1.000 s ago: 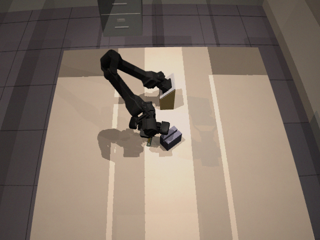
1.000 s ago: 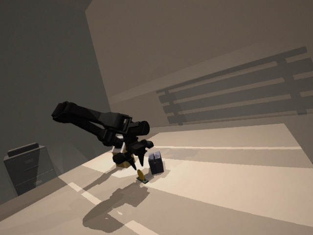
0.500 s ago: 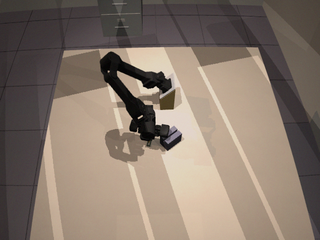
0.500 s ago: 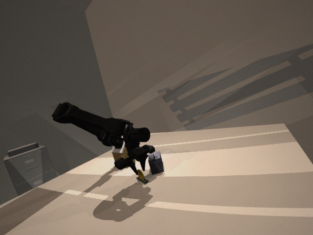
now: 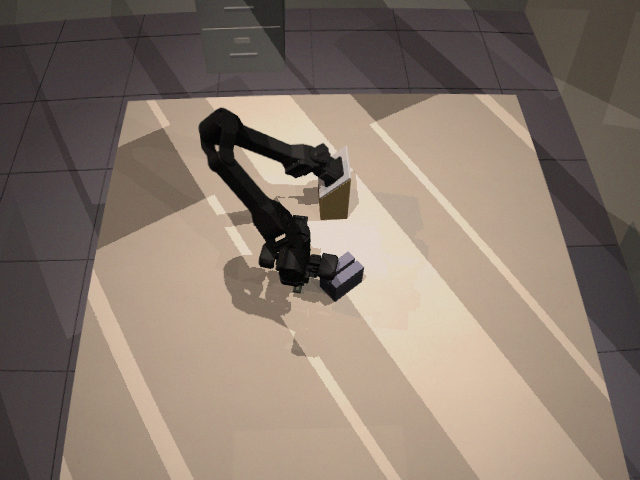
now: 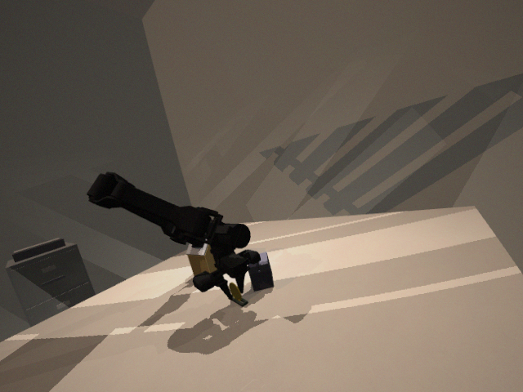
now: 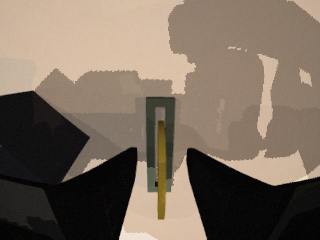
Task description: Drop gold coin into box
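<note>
The gold coin [image 6: 234, 291] [image 7: 161, 170] stands on edge in the dark-green holder [image 5: 297, 289] [image 6: 242, 301] [image 7: 170, 125]. My gripper [image 6: 236, 294] [image 7: 162, 154] points down and is open. Its two fingers stand on either side of the coin, low over the holder, with a gap on each side of the coin in the wrist view. In the top view the gripper hides the coin. The grey box [image 5: 347, 283] [image 6: 261, 276] [image 7: 37, 135] stands close beside the gripper. Its slot shows as a dark line across the lid in the top view.
A tall block [image 5: 334, 202] [image 6: 202, 262] with a yellow-brown side and pale top stands under the arm's base, behind the gripper. A grey drawer cabinet [image 5: 245, 49] [image 6: 52, 282] stands on the floor beyond the table. Strong shadows of the arm fall around the holder.
</note>
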Controlling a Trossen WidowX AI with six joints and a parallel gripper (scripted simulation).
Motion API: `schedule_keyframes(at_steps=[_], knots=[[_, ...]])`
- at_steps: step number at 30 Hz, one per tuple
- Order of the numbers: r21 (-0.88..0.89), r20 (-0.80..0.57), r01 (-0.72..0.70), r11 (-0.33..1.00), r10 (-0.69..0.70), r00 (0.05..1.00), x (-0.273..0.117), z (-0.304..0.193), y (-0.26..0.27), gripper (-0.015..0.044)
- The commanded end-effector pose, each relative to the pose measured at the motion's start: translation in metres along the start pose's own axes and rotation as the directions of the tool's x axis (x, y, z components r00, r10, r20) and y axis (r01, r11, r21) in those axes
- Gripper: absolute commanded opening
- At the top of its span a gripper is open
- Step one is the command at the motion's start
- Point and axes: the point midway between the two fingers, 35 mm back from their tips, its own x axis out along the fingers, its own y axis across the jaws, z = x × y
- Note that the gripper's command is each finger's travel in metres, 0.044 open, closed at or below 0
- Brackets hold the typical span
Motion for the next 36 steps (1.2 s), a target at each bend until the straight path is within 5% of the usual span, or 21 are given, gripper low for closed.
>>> schedule_keyframes(at_steps=[1, 8, 36], knots=[[-0.013, -0.005, -0.001, 1.0, 0.001, 1.0, 0.006, -0.003, 0.001, 0.0161], [-0.013, -0.005, -0.001, 1.0, 0.001, 1.0, 0.006, -0.003, 0.001, 0.0003], [-0.01, 0.019, -0.034, 0.999, 0.034, 0.999, -0.026, 0.004, 0.012, 0.0]])
